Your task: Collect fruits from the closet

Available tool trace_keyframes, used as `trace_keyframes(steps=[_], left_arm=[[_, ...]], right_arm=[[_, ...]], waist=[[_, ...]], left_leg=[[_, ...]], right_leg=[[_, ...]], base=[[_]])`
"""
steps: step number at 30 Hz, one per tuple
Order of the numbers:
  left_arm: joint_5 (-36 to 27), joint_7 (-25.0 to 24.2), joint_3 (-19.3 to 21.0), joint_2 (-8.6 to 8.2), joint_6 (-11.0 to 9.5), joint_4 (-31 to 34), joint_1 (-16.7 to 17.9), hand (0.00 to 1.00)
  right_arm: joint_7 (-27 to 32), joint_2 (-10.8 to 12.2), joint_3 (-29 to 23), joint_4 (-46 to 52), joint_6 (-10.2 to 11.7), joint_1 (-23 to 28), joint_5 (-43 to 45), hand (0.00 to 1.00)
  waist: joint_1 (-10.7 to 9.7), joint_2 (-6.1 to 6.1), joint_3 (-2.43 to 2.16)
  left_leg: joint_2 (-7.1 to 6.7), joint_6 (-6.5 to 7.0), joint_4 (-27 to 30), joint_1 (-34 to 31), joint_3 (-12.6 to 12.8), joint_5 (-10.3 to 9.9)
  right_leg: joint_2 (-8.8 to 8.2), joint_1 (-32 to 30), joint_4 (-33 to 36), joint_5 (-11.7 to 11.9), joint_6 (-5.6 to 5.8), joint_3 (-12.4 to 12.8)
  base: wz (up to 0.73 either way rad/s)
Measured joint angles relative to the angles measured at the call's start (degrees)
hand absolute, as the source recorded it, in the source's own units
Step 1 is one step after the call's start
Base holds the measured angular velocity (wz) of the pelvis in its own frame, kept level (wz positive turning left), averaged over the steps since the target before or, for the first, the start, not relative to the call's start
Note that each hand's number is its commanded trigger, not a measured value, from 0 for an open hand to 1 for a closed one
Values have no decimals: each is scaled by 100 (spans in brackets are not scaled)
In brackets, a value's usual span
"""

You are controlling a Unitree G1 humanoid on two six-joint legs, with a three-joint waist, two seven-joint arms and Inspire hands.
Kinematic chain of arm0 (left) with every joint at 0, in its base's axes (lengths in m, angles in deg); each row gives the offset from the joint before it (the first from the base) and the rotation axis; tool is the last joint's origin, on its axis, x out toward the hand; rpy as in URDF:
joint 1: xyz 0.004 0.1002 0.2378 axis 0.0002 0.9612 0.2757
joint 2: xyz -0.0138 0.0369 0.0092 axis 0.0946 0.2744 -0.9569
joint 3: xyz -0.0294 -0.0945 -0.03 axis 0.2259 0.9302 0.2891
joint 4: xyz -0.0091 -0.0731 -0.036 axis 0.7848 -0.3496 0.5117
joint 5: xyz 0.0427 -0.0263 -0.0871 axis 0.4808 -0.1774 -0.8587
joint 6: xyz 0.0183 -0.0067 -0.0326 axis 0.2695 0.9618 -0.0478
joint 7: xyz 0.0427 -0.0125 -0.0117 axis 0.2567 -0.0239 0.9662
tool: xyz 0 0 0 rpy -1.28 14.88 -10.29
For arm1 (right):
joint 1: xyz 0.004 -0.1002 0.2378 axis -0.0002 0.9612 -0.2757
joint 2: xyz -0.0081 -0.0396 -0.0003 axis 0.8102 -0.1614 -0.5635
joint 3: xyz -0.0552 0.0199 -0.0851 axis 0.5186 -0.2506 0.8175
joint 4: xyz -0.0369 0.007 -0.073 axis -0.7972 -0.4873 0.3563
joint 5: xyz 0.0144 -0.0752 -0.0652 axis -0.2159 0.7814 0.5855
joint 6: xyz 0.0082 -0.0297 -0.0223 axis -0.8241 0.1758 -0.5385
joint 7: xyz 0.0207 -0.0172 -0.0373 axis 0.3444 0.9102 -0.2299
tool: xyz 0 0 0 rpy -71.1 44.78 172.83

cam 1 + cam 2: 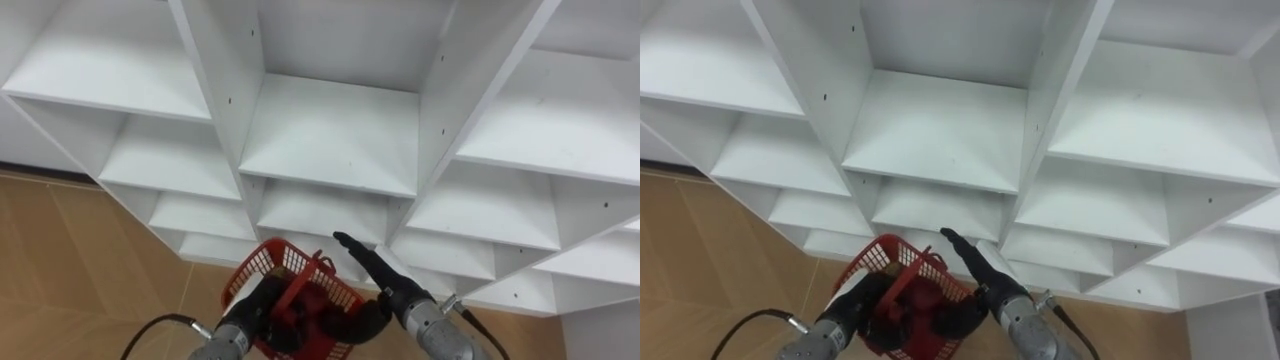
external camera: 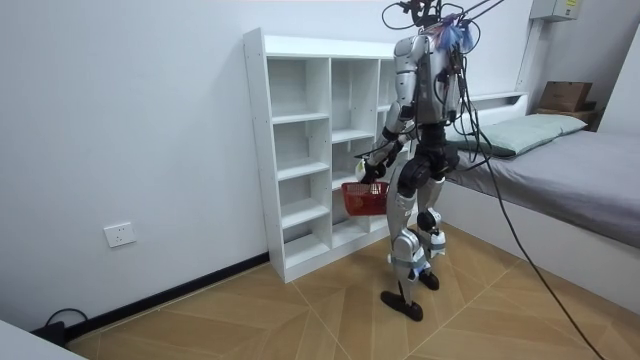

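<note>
Two hands are entered, both low in the eye views, before the closet.

1. Right hand (image 1: 385,275). Its fingers (image 1: 352,246) are held straight and close together, and nothing is gripped. Their long axis is pointed up and away, toward the lower compartments of the closet's middle column. The casing is dark and matt, on a grey metal forearm.

2. Left hand (image 1: 255,308). Its fingers are curled at the top of the basket (image 1: 258,264), which is carried by them. In the room view the basket is seen hanging beneath this hand, in front of the robot as it stands upright facing the shelves.

3. Basket. It is made of red plastic with open lattice walls and a rounded rim. It lies just beside the right hand, on that hand's left. Whether the two touch cannot be told.

4. Dark red mass (image 1: 303,300). It is lodged inside the basket between the two hands. Whether it is fruit or part of the basket cannot be told.

5. Closet (image 1: 330,130). It is built of smooth, square-edged white boards, with small peg holes in the uprights, and is divided into columns of open compartments. Every shelf board in view is bare.

6. Floor (image 1: 80,260). It is laid in warm wood parquet in a herringbone pattern.

Judgement: fruit yet to be collected is not located. The right hand is the free one, so the next reach is judged to fall to it. That reach would go forward along the line of its fingers, with the basket close on the left for the drop.
</note>
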Motion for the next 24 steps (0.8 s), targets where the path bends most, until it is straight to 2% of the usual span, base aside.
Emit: trace_keyframes(steps=[6, 10, 12, 17, 20, 24], left_arm=[[13, 0, 40, 155, 1, -5, 45, 100], [246, 27, 280, 193, 11, -9, 288, 100], [248, 56, 401, 197, 11, -13, 446, 100], [229, 232, 673, 236, -3, -239, 791, 100], [227, 328, 1102, 231, -41, -450, 1079, 100], [220, 612, 1498, 217, -147, -622, 1288, 100]], right_arm=[[0, -58, -105, -109, -4, 98, 154, 0], [38, -67, -357, -146, -4, 407, 206, 0], [99, -73, -470, -198, -3, 562, 206, 0], [313, -97, -825, -852, 64, 777, -137, 0], [526, -84, -1218, -1524, 96, 819, -263, 0], [783, -90, -1499, -2037, 148, 1022, -571, 0]], waist=[[-7, 3, -10], [-11, 14, -33], [-13, 16, -62], [-12, 56, -85], [-19, 71, -114], [7, 84, -134]], left_leg=[[0, 0, -50, 26, 8, 0], [0, 0, -80, 125, 10, 0], [0, 0, -106, 191, 11, 0], [7, -2, -291, 542, -52, -1], [20, -5, -369, 741, -65, -3], [23, -6, -460, 897, -56, -3]], right_leg=[[6, 21, -22, -9, 5, 0], [11, 136, -94, -14, 13, -2], [13, 213, -127, -21, 24, 0], [66, 586, -325, -25, 37, -11], [98, 778, -418, -31, 44, -10], [116, 938, -508, -27, 51, -7]], base=[[0], [0], [0], [4], [1], [0]])
